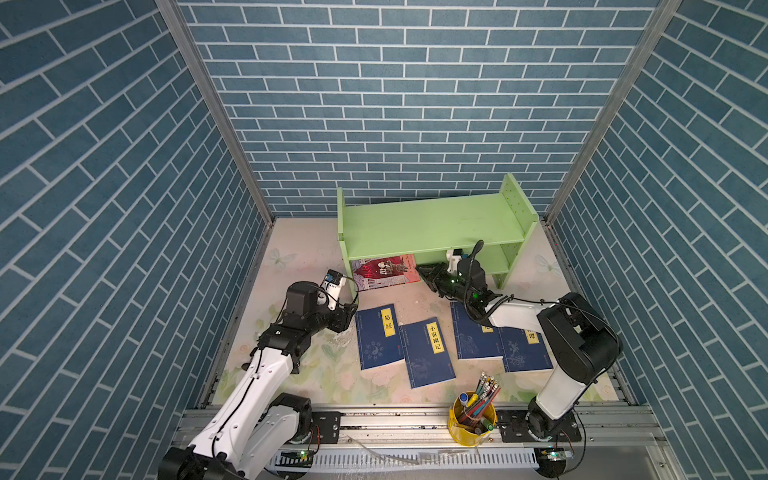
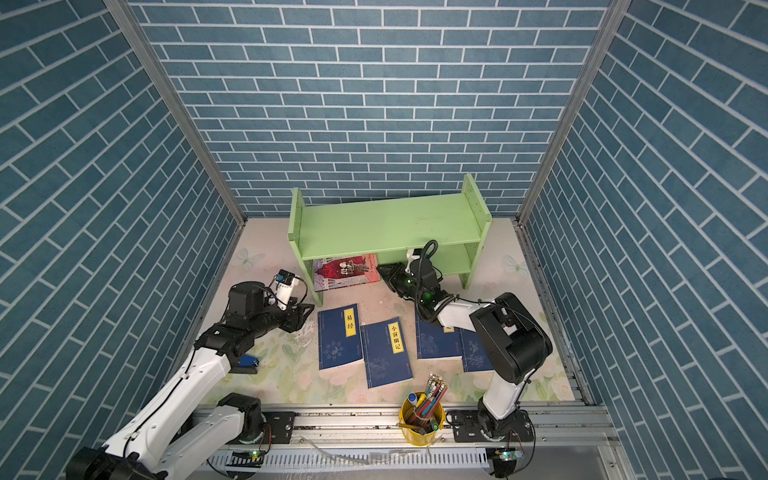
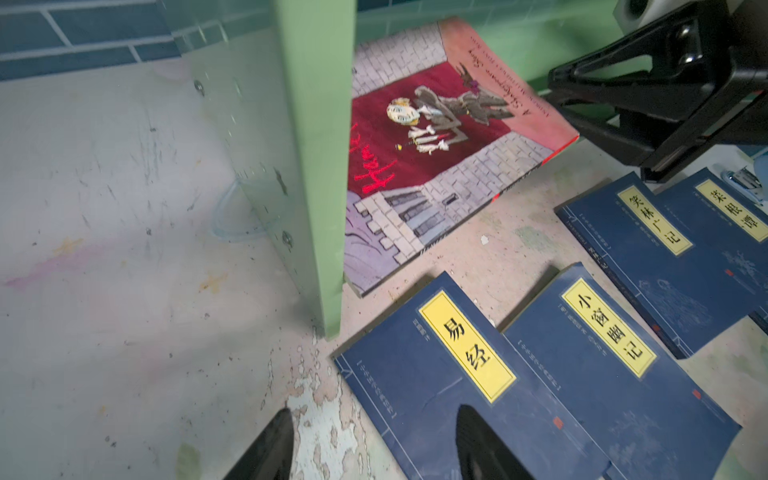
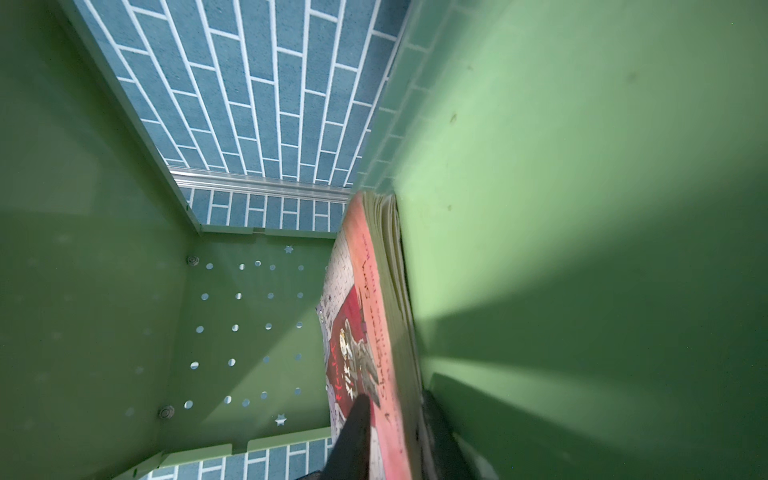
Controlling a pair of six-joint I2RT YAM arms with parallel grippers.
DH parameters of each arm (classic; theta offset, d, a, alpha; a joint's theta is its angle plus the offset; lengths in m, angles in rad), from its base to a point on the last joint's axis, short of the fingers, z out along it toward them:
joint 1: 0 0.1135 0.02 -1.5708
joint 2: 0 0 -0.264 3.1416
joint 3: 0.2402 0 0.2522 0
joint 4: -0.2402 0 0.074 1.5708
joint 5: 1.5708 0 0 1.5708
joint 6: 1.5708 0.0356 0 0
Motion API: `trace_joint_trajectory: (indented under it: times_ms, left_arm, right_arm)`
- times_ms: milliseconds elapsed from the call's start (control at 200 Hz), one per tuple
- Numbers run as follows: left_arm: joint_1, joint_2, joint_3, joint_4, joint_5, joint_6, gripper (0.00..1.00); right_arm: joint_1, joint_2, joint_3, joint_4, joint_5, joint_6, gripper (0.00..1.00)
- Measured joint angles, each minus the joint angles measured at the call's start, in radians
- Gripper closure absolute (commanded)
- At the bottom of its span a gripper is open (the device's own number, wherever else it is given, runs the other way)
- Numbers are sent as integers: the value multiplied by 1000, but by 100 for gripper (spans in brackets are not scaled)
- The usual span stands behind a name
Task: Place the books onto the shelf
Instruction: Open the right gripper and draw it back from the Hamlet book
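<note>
- My right pincer (image 4: 395, 401) is opening and letting go of the red-and-grey illustrated paperback (image 1: 384, 270) along one edge near a corner, with one finger (image 4: 357, 432) on the cover and the other behind the pages.
- That paperback sits in the lower opening of the light-green shelf (image 1: 432, 220), at the shelf's nine o'clock end in a top view. It is slanted: the side at my right pincer is raised, and the opposite corner is low beside the side panel (image 3: 316, 166) and pokes out toward six o'clock. I cannot tell whether it touches the lower board (image 1: 490, 259).
- My left pincer (image 3: 376, 411) is spread and holds nothing. It hovers at the far corner of the navy 易经 book (image 3: 436, 395), one tip over the cover and one over the bare table (image 3: 124, 291).
- The four navy paperbacks lie flat on the table at six o'clock of the shelf. 小窗幽记 (image 1: 428, 353) is at three o'clock of 易经, their edges meeting. 笑林广记 (image 3: 648, 257) and 菜根谭 (image 3: 735, 216) overlap further toward three o'clock, partly under my right arm (image 1: 515, 311).
- I judge these books thin, light and floppy. Held by one edge, the free side will sag and may catch on the board, and the smooth cover could slide between my pads. The spine at mid-length looks like the stiffest place to hold.
- The flat books offer no edge to bite, so I expect a corner must be lifted before I can pinch one.
</note>
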Motion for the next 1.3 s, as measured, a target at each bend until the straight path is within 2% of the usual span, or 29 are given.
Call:
trace_joint_trajectory:
  times_ms: [275, 495, 1295]
  left_arm:
    - [0, 29, -59, 119, -16, 26, 37]
    - [1, 35, -62, 200, -44, 32, 37]
    - [1, 132, -69, 304, -68, 97, 38]
  right_arm:
    - [15, -112, -33, -116, 10, -13, 75]
    - [21, -229, -36, -236, 13, -73, 74]
    - [31, -259, -109, -280, -51, -87, 79]
